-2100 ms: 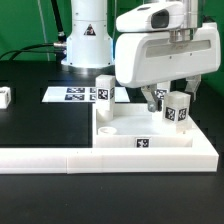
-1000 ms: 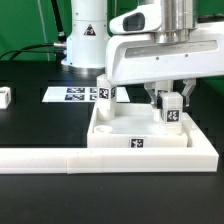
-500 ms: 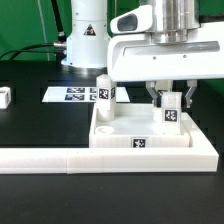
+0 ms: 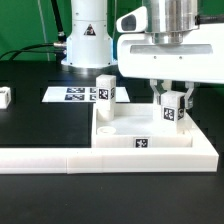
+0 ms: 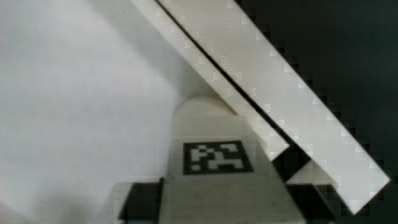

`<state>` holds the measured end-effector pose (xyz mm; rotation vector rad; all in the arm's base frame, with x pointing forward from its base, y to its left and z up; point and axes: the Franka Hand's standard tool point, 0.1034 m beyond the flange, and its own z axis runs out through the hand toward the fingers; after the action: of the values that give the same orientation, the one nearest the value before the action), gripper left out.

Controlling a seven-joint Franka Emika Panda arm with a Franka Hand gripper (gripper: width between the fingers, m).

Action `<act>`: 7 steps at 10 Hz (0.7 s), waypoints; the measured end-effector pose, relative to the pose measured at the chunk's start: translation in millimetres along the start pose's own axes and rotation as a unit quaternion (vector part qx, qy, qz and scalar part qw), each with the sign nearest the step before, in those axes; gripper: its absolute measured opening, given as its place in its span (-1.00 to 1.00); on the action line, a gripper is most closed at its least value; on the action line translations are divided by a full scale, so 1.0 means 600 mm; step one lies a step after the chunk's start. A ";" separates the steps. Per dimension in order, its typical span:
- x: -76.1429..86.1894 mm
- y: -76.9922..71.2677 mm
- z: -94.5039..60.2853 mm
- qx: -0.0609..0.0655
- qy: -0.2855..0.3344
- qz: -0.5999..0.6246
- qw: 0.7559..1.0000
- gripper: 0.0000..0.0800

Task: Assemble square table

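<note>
Black table [image 4: 30, 125], white robot base [image 4: 88, 40] at the back. The square slab [image 4: 150, 133] lies flat, with its tag facing front. One leg block [image 4: 172, 113] is upright over the slab's near corner on the exterior view's right. It sits between the jaws: the gripper [image 4: 172, 100] is partly closed and clamped on the block's sides, tag outward. Can't tell if its foot touches the slab. In the wrist view the dark fingers [image 5: 146, 200] flank the tagged block. A second leg block [image 4: 105, 93] stands on the slab's far corner on the exterior view's left, clear of the gripper. The L-shaped rail [image 4: 50, 157] touches the slab's front edge. The marker board [image 4: 68, 95] lies beyond the slab.
</note>
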<state>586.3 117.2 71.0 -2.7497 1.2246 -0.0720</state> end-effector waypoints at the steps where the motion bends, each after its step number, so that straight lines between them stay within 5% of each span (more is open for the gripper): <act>1: -0.001 0.000 0.000 -0.001 0.001 -0.024 1.000 -0.27; 2: -0.002 -0.001 0.000 -0.001 0.001 -0.090 0.996 0.30; 3: -0.003 -0.001 0.000 -0.002 0.000 -0.113 0.994 0.30; 4: 0.000 0.000 0.000 -0.003 -0.001 -0.176 0.984 0.57; 7: 0.008 0.004 -0.001 -0.003 0.000 -0.283 0.959 0.62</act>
<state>587.6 112.3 71.5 -3.0059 0.3979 -0.1222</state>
